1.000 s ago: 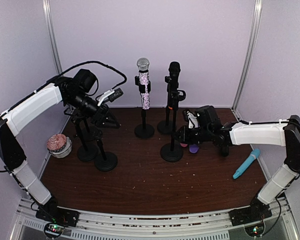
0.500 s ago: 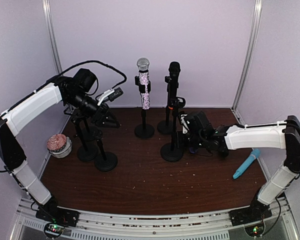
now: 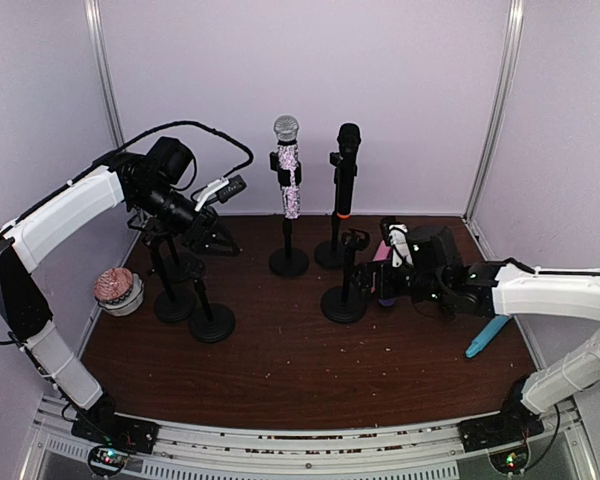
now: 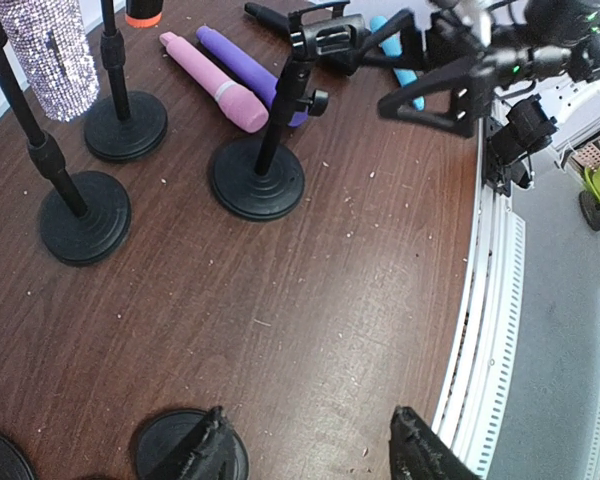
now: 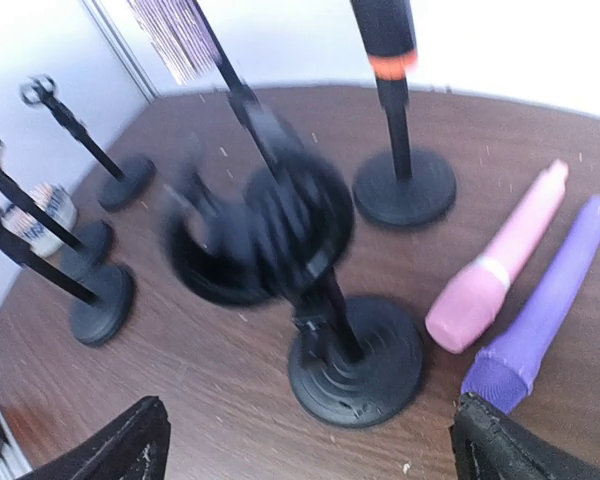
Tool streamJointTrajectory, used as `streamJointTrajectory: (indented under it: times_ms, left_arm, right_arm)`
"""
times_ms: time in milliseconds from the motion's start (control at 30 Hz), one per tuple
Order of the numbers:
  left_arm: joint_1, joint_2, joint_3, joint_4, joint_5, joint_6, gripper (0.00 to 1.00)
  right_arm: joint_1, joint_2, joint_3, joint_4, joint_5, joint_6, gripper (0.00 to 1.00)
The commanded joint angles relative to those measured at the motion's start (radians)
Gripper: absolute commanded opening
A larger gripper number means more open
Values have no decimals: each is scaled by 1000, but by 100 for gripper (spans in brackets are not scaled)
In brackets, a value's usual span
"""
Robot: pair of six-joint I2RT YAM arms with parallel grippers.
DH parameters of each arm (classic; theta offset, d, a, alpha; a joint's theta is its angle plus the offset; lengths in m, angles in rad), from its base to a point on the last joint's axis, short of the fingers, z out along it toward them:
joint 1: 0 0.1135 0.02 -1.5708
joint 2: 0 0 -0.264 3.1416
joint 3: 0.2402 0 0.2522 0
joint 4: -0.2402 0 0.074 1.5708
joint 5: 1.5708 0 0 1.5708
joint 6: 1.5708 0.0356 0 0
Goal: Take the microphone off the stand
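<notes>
The short black stand with a round base (image 5: 355, 365) in the middle of the dark wooden bench (image 3: 280, 370) carries nothing. Its clip at the top is empty and blurred in the right wrist view.

The right pincer (image 5: 310, 430) is released. Its two black fingers are spread wide on either side of this stand's base, with nothing between them but the stand ahead.

Just to the right of the stand's base, the pink plastic microphone (image 5: 495, 275) lies flat on the bench. The purple microphone (image 5: 540, 320) lies alongside it on the side away from the stand.

Behind the stand, the black microphone with an orange ring (image 3: 347, 165) sits upright in its own holder. Behind and to the left of the stand, the glittery silver-and-pink microphone (image 3: 288, 175) is upright in another holder. The light blue microphone (image 3: 492, 328) lies on the bench well to the right of the stand.

The left pincer (image 4: 305, 445) hangs high, well to the left of the stand. Its fingers are parted and it holds nothing. Below it stand three bare black stands (image 3: 212, 322). Farther left of them is a pink cupcake-shaped object in a white cup (image 3: 117, 290).
</notes>
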Motion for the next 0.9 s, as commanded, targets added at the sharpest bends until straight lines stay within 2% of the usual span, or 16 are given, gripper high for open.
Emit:
streamJointTrajectory:
  times_ms: [0,167,467,633,867]
  left_arm:
    - [7,-5,21,-2,2,12,56]
    - [7,-4,20,-2,-3,12,58]
    - [61,-15,45,-22,-32,6,73]
    - [109,-41,56,-39,-49,10,82]
    - [155,-83,48,-49,-54,17,85]
  right_arm:
    - [-17,-74,-2,47,-21,-28,99]
    - [-29,-83,64,-13,0,-62,99]
    - [-28,118,339,-270,81,-192,92]
    - [-29,208,436,-353,92,-239,82]
    - [-29,303,517,-420,107,-273,65]
